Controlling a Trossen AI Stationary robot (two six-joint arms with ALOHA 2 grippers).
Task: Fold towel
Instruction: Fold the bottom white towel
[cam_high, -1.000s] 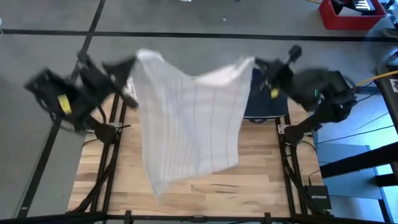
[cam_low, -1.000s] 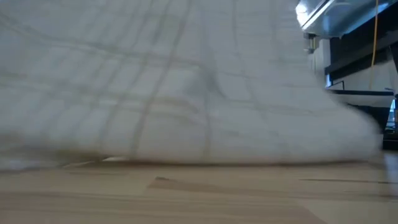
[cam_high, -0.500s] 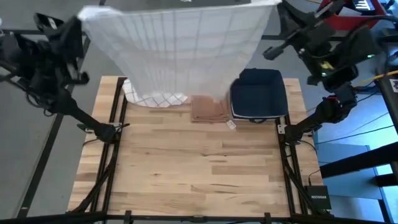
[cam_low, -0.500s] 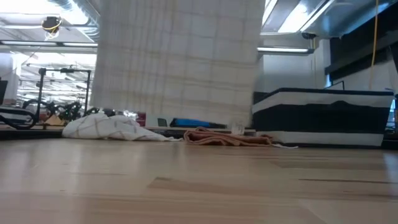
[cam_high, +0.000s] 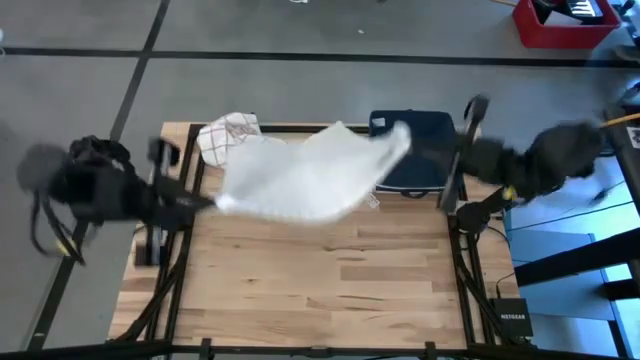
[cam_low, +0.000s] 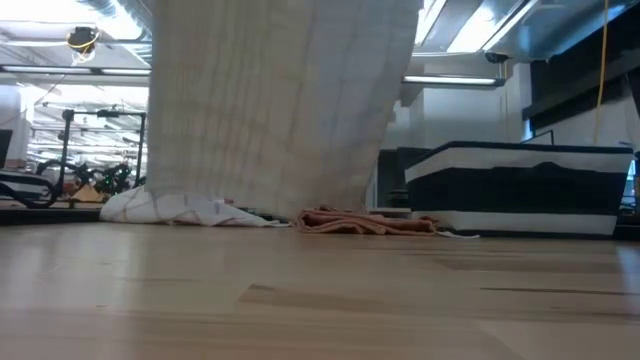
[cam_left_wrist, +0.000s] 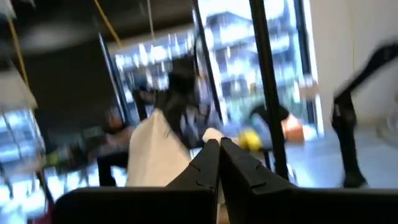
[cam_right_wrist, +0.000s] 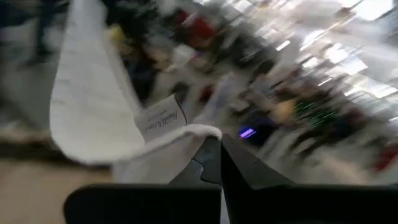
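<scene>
**Towel stretched between both arms over the far half of the table**

I see the white towel (cam_high: 305, 175) hanging in the air between my two grippers, spread above the far part of the wooden table (cam_high: 320, 290). The left gripper (cam_high: 205, 202) is pressed shut on the towel's left corner, out at the table's left edge. The right gripper (cam_high: 410, 135) pinches the opposite corner, near the far right. In the low view the towel (cam_low: 280, 100) drapes down like a curtain. Behind it lie a crumpled checked cloth (cam_high: 228, 135) at far left, a brown cloth (cam_low: 365, 222), and a dark blue bin (cam_high: 425, 150) at far right.
</scene>
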